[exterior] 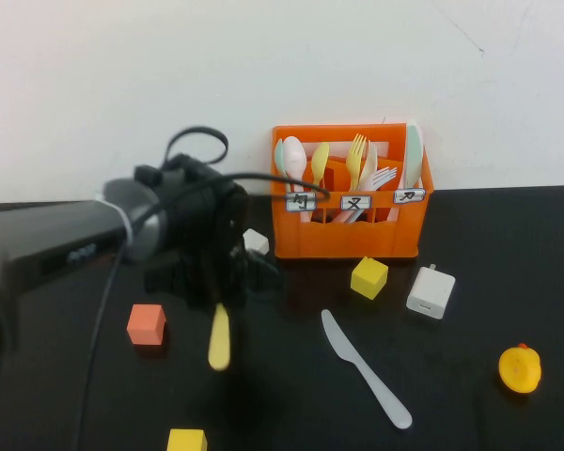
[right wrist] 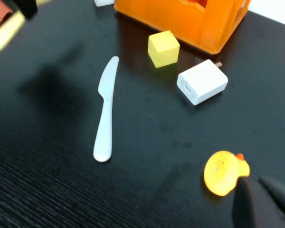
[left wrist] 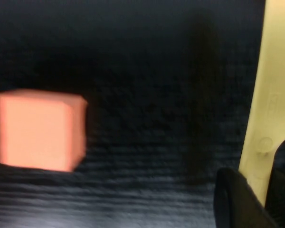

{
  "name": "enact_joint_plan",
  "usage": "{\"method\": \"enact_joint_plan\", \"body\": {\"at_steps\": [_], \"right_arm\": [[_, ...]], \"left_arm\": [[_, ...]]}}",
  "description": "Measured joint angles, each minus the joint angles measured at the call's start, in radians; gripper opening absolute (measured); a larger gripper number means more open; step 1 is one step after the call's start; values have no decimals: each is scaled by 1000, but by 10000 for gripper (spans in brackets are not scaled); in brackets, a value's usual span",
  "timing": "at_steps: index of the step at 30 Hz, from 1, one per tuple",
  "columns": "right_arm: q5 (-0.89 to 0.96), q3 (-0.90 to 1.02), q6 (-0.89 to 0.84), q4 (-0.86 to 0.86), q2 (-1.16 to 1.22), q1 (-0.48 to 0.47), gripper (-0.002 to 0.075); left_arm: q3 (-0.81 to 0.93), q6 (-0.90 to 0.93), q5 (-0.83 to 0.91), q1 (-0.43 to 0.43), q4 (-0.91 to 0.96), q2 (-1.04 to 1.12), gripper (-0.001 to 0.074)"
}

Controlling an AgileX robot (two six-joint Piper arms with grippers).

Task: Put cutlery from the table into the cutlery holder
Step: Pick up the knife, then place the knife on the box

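Note:
My left gripper is shut on the pale yellow knife and holds it off the black table, handle end hanging down, left of and in front of the orange cutlery holder. In the left wrist view the knife runs up from between the black fingers. The light grey knife lies flat on the table in front of the holder; it also shows in the right wrist view. The holder has spoons and forks in it. My right gripper is shut and empty beside a yellow duck.
A salmon cube sits left of the held knife. A yellow cube and a white charger lie in front of the holder. A yellow duck is at the right, another yellow cube at the front edge, a small white block by the holder.

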Motion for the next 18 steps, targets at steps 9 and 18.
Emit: {"method": "enact_joint_plan", "body": {"at_steps": [9, 18], "right_arm": [[0, 0, 0, 0, 0, 0, -2], [0, 0, 0, 2, 0, 0, -2]], "left_arm": [[1, -92, -94, 0, 190, -133, 101], [1, -181, -468, 0, 297, -228, 101]]}}
